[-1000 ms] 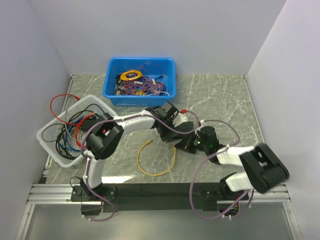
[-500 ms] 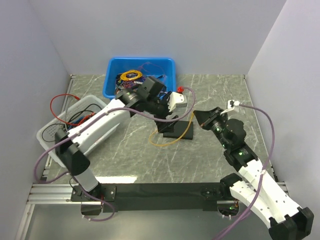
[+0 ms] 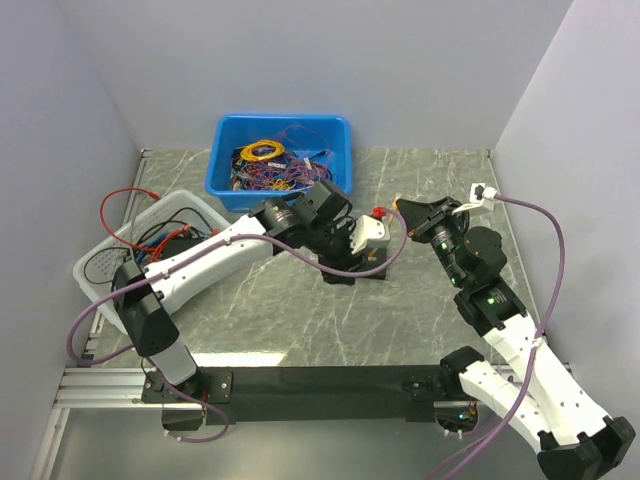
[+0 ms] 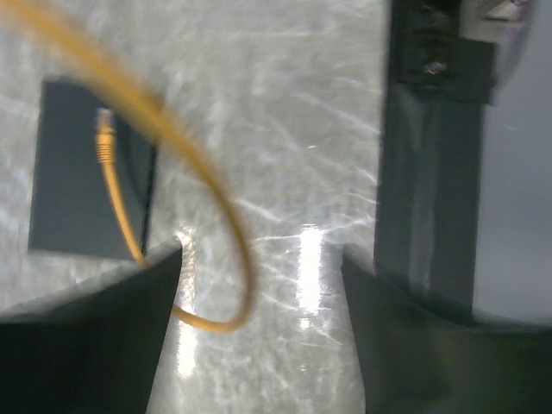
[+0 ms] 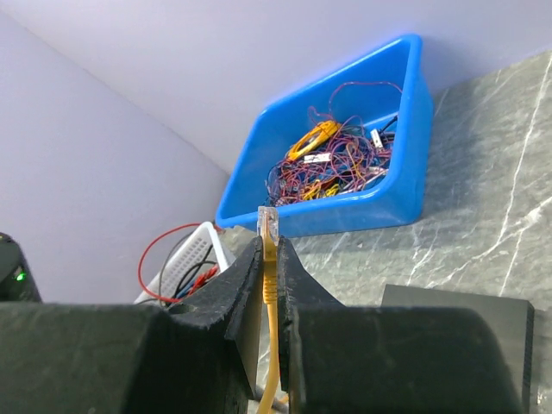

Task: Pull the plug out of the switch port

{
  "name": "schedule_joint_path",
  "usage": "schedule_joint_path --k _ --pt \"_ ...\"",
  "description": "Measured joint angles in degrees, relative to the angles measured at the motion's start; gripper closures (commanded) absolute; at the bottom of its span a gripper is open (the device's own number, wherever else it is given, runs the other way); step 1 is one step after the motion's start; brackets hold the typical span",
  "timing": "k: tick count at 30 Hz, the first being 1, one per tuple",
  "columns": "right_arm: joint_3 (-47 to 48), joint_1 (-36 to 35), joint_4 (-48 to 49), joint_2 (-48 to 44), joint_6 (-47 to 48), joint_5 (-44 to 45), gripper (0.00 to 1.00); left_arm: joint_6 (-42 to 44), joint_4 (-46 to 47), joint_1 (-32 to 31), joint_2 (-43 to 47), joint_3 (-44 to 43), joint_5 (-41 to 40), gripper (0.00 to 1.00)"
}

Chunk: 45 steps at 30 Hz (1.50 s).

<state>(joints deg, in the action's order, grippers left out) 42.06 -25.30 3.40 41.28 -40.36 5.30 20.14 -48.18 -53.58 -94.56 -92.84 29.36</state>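
Observation:
My right gripper (image 5: pixel 269 259) is shut on a yellow cable just below its clear plug (image 5: pixel 269 220), which is held up in the air, free of any socket. In the top view this gripper (image 3: pixel 402 207) hangs to the right of and behind the black switch (image 3: pixel 345 272). The left gripper (image 3: pixel 365 258) hovers over the switch, and its wrist view shows its fingers (image 4: pixel 129 310) wide apart with nothing gripped. There the yellow cable (image 4: pixel 220 216) loops above the marble floor. Its other end (image 4: pixel 104 138) hangs in the air above the switch.
A blue bin (image 3: pixel 282 160) of tangled wires stands at the back. At the left sits a white basket (image 3: pixel 95 270) with red, black and blue cables. Grey walls close in both sides. A black rail (image 3: pixel 320 382) carries the arm bases at the near edge.
The right gripper has lifted the yellow plug up and back, away from the switch. My left arm has moved up over the switch, and the cable loop beside it is now hidden.

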Motion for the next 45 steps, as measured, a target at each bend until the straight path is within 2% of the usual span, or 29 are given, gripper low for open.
schedule_joint_path --k 2,3,7,8,9,10,12,14,21,26,31,33,38,40,41,42,45 --pt "0.0 0.0 -0.1 -0.1 0.2 0.2 1.0 -0.8 0.8 0.2 0.0 0.5 -2.9 0.76" --pt "0.0 0.0 -0.1 -0.2 0.2 0.3 1.0 -0.8 1.3 0.3 0.0 0.5 -4.1 0.99" --pt "0.0 0.0 0.2 -0.9 0.3 1.3 1.0 -1.9 2.1 0.7 0.0 0.3 -7.0 1.0" --pt "0.0 0.0 0.3 -1.0 0.4 1.4 0.97 -2.1 2.0 0.8 0.0 0.1 -7.9 1.0" --pt "0.0 0.0 0.4 -1.0 0.6 1.5 0.67 -2.1 1.8 1.0 0.0 -0.3 -8.6 1.0" --pt "0.0 0.1 0.5 -1.0 0.7 1.6 0.53 -2.3 1.5 1.5 0.0 -0.9 -9.6 1.0" --pt "0.5 0.0 -0.6 -0.8 1.4 0.9 0.28 -2.7 1.4 3.5 0.0 -2.3 -11.1 1.0" --pt "1.5 0.0 -1.9 -0.2 2.6 0.3 0.2 -3.1 1.4 7.7 0.2 -4.3 -12.5 1.0" --pt "2.0 -0.1 -3.2 -0.1 5.8 -0.6 0.18 -2.3 -3.5 31.1 6.2 -13.4 -16.7 1.0" --pt "2.0 -0.1 -3.5 0.6 7.1 -0.9 0.18 0.7 -8.7 43.9 16.1 -13.0 -18.9 1.0" --pt "2.0 -0.1 -3.6 3.2 8.2 -1.8 0.18 5.6 -15.1 57.4 23.0 -4.5 -19.3 1.0" --pt "2.0 -0.1 -3.8 4.5 8.6 -2.2 0.18 7.3 -14.7 61.8 23.9 1.8 -19.3 1.0" --pt "2.0 0.0 -4.0 6.3 9.0 -3.5 0.18 9.5 -10.8 66.4 22.6 21.3 -20.9 0.99" --pt "2.0 0.0 -4.2 6.5 9.2 -4.0 0.18 10.2 -8.5 67.4 20.2 27.1 -22.2 0.54" --pt "2.0 0.0 -4.4 6.6 9.4 -4.3 0.16 10.8 -7.7 67.8 19.0 29.1 -22.8 0.05" --pt "2.0 0.0 -4.7 6.6 9.6 -4.4 0.16 11.1 -6.9 68.0 18.1 30.4 -23.1 0.01" --pt "2.1 0.2 -6.1 7.4 10.3 -5.0 0.16 10.8 -6.4 68.2 17.2 30.6 -22.2 0.01"
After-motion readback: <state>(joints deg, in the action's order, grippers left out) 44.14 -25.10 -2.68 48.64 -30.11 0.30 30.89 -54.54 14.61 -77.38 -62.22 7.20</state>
